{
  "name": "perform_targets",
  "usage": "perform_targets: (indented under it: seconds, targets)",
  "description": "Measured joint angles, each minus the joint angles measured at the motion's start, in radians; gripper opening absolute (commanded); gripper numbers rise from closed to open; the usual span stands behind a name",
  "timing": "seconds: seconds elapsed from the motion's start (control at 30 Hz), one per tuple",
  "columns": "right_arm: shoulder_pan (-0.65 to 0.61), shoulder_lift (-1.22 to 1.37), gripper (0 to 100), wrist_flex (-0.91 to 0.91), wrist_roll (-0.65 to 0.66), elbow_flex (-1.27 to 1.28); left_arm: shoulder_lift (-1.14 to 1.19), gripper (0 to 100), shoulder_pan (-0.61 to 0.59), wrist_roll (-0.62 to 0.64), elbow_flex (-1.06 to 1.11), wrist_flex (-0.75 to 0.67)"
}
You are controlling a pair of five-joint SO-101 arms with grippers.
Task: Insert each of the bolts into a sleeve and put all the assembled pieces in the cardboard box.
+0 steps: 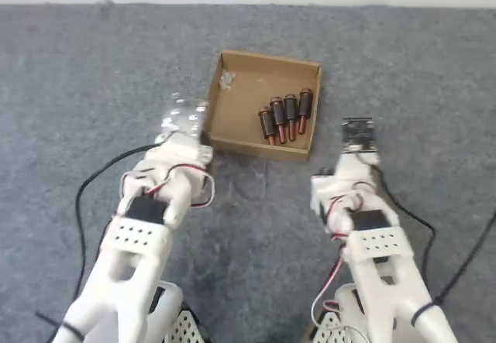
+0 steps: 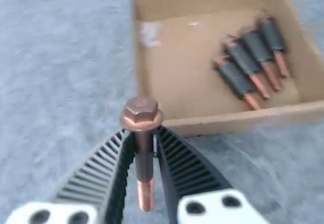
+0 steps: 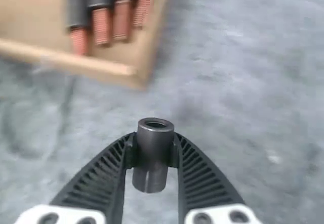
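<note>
Starting with the grey desk (image 1: 256, 227): its soft covering would stop a dropped part from bouncing, but a round one could roll out of reach.

The cardboard box (image 1: 232, 138) lies between and just ahead of your two arms. Your left end effector (image 1: 184, 120) sits just beside its near-left corner, so a careless swing there could shove the box or catch its wall.

The four assembled pieces (image 1: 285, 117) lie side by side against the box's right side. In my judgement, a fifth dropped from height could knock them about.

Your left end effector (image 2: 143, 133) is clamped on the shank of a copper bolt (image 2: 142, 153), with the hex head standing beyond the fingertips and the threaded end pointing back towards the wrist. The grip sits at mid-shank, so the fingers may block full insertion, and the bolt could pivot between the ribbed pads under side load.

Your right end effector (image 3: 153, 145) is closed around the dark sleeve (image 3: 154, 133), bore facing away from the wrist, over bare desk near the box's corner. The two parts are well apart, and any angular error when you bring them together is likely to jam the thread on the sleeve's rim or push one part out of its grip.

A pale patch (image 1: 227, 80) sits in the box's far-left corner, and I cannot tell what it is. No brand, label or writing is readable anywhere.
</note>
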Motion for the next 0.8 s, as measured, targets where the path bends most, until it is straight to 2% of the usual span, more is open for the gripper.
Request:
perform_targets:
  seconds: [0.17, 0.3, 0.43, 0.67, 0.8]
  targets:
    - [-0.164, 0.0, 0.6, -0.109, 0.0, 0.005, -0.02, 1, -0.124, 0.054, 0.046, -0.083]
    - [-0.236, 0.0, 0.6, -0.281, 0.0, 0.049, -0.021, 1, -0.176, 0.054, 0.101, -0.163]
    - [-0.296, 0.0, 0.6, -0.486, 0.0, 0.086, -0.021, 1, -0.18, 0.052, 0.126, -0.207]
    - [-0.328, 0.003, 0.6, -0.707, 0.0, 0.087, -0.021, 1, -0.18, 0.052, 0.126, -0.213]
    - [-0.328, 0.092, 0.6, -0.872, 0.0, 0.087, -0.021, 1, -0.18, 0.052, 0.126, -0.213]
